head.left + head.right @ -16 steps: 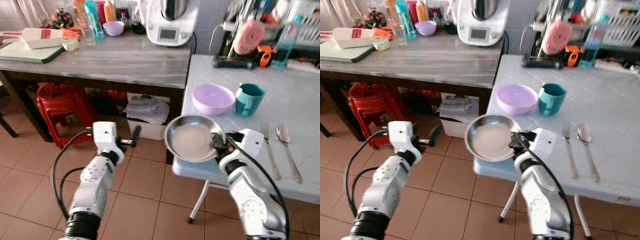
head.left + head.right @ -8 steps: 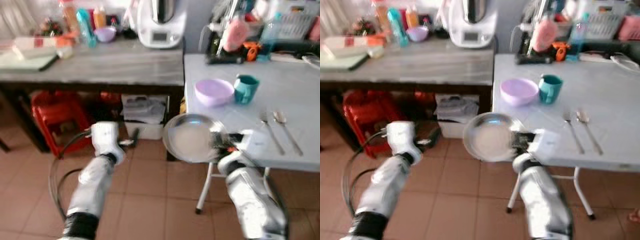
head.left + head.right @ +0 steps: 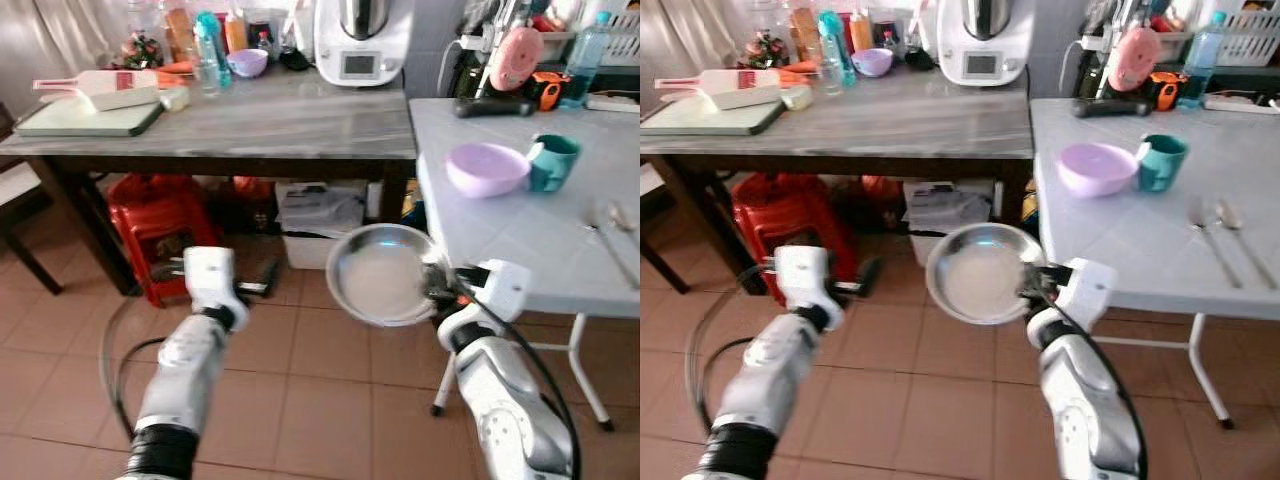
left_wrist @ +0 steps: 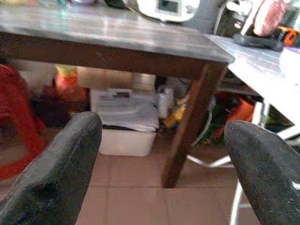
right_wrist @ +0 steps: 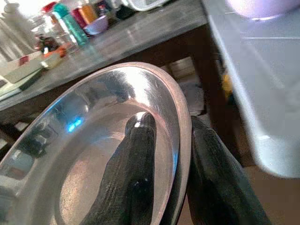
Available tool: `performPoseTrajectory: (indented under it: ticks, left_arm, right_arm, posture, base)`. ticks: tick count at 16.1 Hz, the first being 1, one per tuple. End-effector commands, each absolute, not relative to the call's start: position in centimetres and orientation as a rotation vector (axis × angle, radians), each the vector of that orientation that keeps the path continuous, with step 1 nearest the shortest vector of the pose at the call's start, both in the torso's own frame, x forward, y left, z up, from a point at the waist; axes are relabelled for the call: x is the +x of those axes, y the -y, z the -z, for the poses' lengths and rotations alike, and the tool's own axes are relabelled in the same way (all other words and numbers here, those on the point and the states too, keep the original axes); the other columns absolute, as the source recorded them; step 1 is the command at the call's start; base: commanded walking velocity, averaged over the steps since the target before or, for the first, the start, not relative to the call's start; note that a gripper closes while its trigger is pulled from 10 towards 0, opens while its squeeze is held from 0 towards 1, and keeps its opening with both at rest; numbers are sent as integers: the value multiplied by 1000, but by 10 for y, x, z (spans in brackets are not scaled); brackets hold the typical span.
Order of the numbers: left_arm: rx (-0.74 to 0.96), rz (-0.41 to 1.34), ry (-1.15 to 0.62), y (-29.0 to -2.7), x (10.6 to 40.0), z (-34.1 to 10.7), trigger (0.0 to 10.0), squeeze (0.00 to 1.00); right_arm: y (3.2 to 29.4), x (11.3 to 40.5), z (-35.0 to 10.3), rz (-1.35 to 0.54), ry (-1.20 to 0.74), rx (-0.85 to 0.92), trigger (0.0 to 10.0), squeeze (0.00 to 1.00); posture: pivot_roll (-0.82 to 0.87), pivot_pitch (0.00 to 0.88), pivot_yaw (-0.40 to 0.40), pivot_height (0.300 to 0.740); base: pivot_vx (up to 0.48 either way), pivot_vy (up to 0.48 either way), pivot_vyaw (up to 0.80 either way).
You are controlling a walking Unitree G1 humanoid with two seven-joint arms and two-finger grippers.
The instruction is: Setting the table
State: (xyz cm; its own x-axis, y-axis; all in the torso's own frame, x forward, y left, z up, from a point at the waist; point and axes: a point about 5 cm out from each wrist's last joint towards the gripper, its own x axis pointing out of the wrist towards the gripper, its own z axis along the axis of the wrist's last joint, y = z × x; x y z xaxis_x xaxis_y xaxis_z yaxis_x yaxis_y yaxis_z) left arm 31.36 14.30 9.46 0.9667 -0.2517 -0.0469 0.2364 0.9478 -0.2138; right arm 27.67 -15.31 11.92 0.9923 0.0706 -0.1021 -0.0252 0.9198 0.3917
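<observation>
**Plate held off the surface edge, right tool engaged**

Plate (image 3: 381,274), a round steel dish, is carried by the right tool (image 3: 437,285), whose two fingers (image 5: 132,183) clamp its rim, one inside the dish and one beneath it. The plate hangs over the tiled floor (image 3: 300,380), just beside the near corner of the white surface (image 3: 510,235) and slightly above its top. It extends from the tool toward the robot's left, so the surface lies on the opposite side, to the right and ahead.

The left tool (image 4: 159,154) is spread wide and carries nothing (it points toward the legs of the grey surface (image 3: 270,115)). The right arm is the nearer one to the white surface.

On the white surface stand a lilac bowl (image 3: 486,168) and a teal cup (image 3: 552,162), touching or nearly so. Cutlery (image 3: 1215,232) lies further right. The bare stretch in front of the bowl appears the likely place for the plate. The surface's corner lies lower than the plate, so the plate probably needs no lifting first.
</observation>
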Motion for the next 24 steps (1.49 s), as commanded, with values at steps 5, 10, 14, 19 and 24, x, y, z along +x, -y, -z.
performPoseTrajectory:
  ticks: [5, 10, 14, 19, 24]
  left_arm:
    - [-207, 281, -82, -131, 314, -95, 10000, 0]
    - [-207, 285, -83, -130, 315, -96, 10000, 0]
    - [-221, 306, -52, -129, 315, -100, 10000, 0]
    - [-251, 371, -25, -126, 312, -104, 10000, 0]
    - [-264, 387, -27, -123, 309, -103, 10000, 0]
  right_arm:
    - [163, 276, -121, -10, -98, 395, 10000, 0]
    - [162, 275, -120, -9, -97, 395, 10000, 0]
    - [166, 274, -120, -7, -94, 383, 10000, 0]
    - [161, 273, -119, -21, -89, 374, 10000, 0]
    - [160, 273, -119, -22, -90, 365, 10000, 0]
  posture:
    - [-37, 2, 57, 740]
    - [-35, 0, 58, 740]
    - [-35, 0, 59, 740]
    - [-40, 0, 62, 740]
    - [-39, 2, 60, 740]
  base:
    - [0, 424, -88]
    - [0, 425, 0]
    - [0, 202, 0]
    - [261, 0, 0]
    - [480, 0, 0]
